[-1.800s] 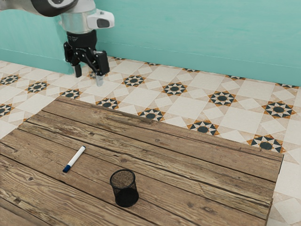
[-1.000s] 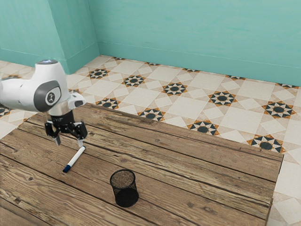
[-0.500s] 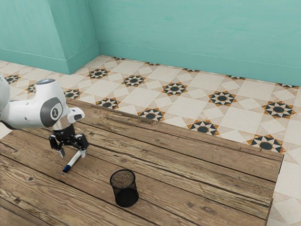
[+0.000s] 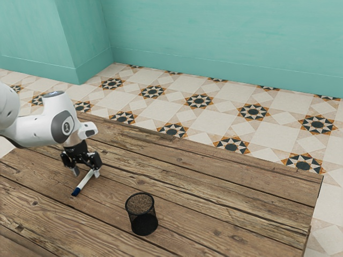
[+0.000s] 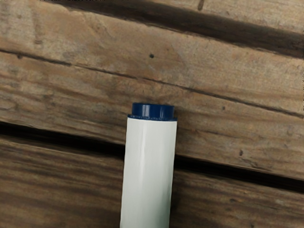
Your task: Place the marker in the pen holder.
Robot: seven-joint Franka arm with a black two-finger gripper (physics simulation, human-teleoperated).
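Observation:
My gripper (image 4: pixel 86 174) is low over the table in the exterior view, its fingers apart and open, one to each side of the marker's upper part. The white marker (image 4: pixel 84 182) lies on the wood, its dark blue cap toward the exterior view's lower left; the hand hides its other end. In the wrist view the marker's white barrel (image 5: pixel 149 171) runs under the hand and ends in a short blue plug. The black mesh pen holder (image 4: pixel 142 215) stands upright, toward the exterior view's right from the gripper, with nothing visible in it.
The wooden plank table (image 4: pixel 214 187) extends beyond the pen holder to its edge at the exterior view's right. Patterned floor tiles and a teal wall (image 4: pixel 214 37) lie past the table's far side.
From well above the table's far left corner, my open gripper has come down to the marker; over the last half second it shifted slightly toward the exterior view's right. Marker and pen holder have not moved.

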